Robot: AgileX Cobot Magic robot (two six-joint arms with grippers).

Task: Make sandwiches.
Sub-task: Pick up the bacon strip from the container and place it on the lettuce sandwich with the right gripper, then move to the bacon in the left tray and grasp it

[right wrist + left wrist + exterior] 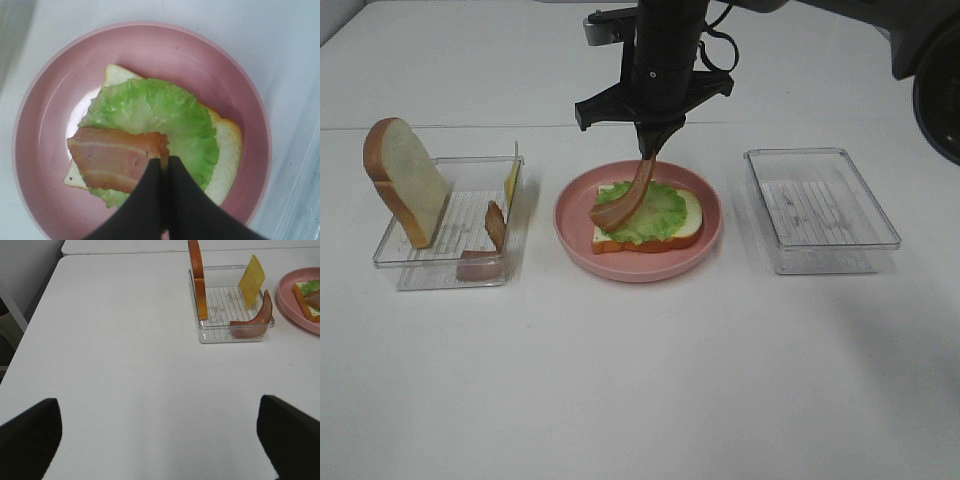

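Note:
A sandwich is being stacked on the round pink plate [575, 215]: one white bread slice [688, 225] with ruffled green lettuce [655, 210] on it. My right gripper [648, 150] reaches down from above and is shut on one end of a reddish-brown bacon strip [620, 205]. The strip hangs down with its lower end on the lettuce. The right wrist view shows the fingertips [150, 175] pinching the bacon [112, 157] over the lettuce [160, 107] and bread [227, 145]. My left gripper [157, 405] is open and empty over bare table, out of the high view.
A clear tray [395, 255] left of the plate holds an upright bread slice [405, 180], a yellow cheese slice [510, 182] and bacon strips [495, 225]. It also shows in the left wrist view [200, 330]. An empty clear tray [820, 262] stands right of the plate.

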